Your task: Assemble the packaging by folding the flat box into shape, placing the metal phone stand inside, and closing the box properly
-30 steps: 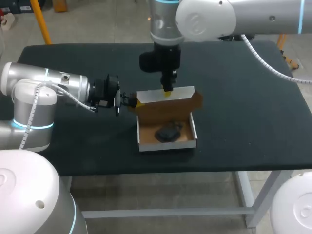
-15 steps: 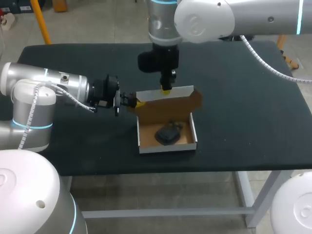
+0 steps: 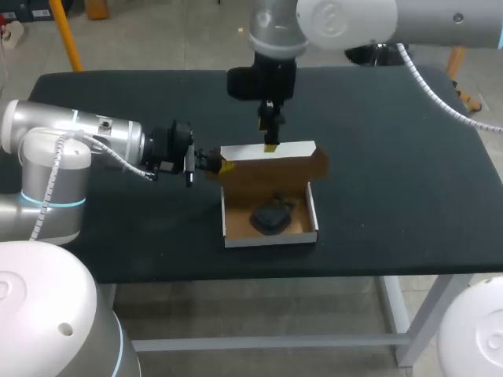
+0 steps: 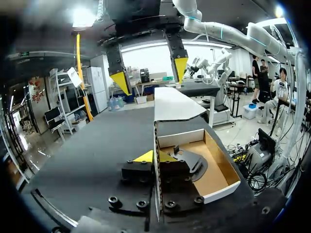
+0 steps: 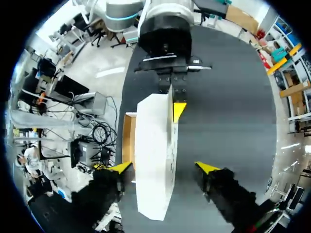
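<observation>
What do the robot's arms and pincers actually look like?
The left arm and right arm are fat silver-and-white tubes with light-blue joint rings and white ribbed cables alongside. Each ends in a black wrist block; the left pincer and right pincer have two yellow-tipped fingers.

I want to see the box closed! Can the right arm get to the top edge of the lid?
Probably yes. The right gripper hangs open just above the top edge of the lid, with nothing between them. The left gripper pinches the lid's end, off to the side.
</observation>
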Available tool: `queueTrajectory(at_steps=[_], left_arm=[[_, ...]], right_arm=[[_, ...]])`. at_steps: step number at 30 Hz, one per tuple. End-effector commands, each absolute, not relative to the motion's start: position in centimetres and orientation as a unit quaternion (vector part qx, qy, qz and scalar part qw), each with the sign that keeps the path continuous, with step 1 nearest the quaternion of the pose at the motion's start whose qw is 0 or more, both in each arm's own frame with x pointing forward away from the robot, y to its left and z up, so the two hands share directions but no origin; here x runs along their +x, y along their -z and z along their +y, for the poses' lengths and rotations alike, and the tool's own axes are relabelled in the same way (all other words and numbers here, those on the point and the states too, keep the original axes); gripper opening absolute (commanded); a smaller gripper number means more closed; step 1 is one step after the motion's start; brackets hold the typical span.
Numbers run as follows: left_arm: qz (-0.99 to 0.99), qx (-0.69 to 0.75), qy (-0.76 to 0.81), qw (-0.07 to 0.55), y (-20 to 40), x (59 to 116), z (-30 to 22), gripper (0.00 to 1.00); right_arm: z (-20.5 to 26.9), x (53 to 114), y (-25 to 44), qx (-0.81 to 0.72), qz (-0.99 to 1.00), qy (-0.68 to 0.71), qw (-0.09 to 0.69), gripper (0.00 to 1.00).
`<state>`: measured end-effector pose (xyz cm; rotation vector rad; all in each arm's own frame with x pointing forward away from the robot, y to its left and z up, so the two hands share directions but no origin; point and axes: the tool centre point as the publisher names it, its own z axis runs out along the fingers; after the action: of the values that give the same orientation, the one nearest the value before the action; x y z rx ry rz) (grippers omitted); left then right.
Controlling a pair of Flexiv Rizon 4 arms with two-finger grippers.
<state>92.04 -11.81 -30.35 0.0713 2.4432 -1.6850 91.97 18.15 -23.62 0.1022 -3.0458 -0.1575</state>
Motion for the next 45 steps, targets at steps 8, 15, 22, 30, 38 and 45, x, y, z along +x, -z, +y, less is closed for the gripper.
queueTrajectory(at_steps=[8, 15, 22, 30, 38, 45], left_arm=[[0.82, 0.024, 0.566, 0.086, 30.5, 92.0, -11.9, 0.0], [0.82, 0.024, 0.566, 0.086, 30.5, 92.0, -11.9, 0.0], [0.82, 0.024, 0.566, 0.086, 30.5, 92.0, -11.9, 0.0], [0.821, 0.065, 0.552, 0.131, 30.1, 91.2, -11.8, 0.0], [0.821, 0.095, 0.538, 0.169, 30.5, 90.1, -12.1, 0.0], [0.82, 0.104, 0.528, 0.194, 30.9, 90.0, -12.1, 0.0]], right_arm=[[16.5, 93.1, 20.6, -0.08, -0.992, 0.083, 0.049, 1.0], [16.1, 93.3, 20.2, -0.11, -0.991, 0.071, 0.04, 1.0], [16.1, 93.3, 20.2, -0.11, -0.991, 0.071, 0.04, 1.0], [15.8, 93.5, 19.9, -0.144, -0.986, 0.074, 0.042, 1.0], [14.6, 94.0, 20.3, -0.269, -0.958, 0.073, 0.062, 1.0], [13.7, 93.7, 20.6, -0.315, -0.942, 0.082, 0.074, 1.0]])
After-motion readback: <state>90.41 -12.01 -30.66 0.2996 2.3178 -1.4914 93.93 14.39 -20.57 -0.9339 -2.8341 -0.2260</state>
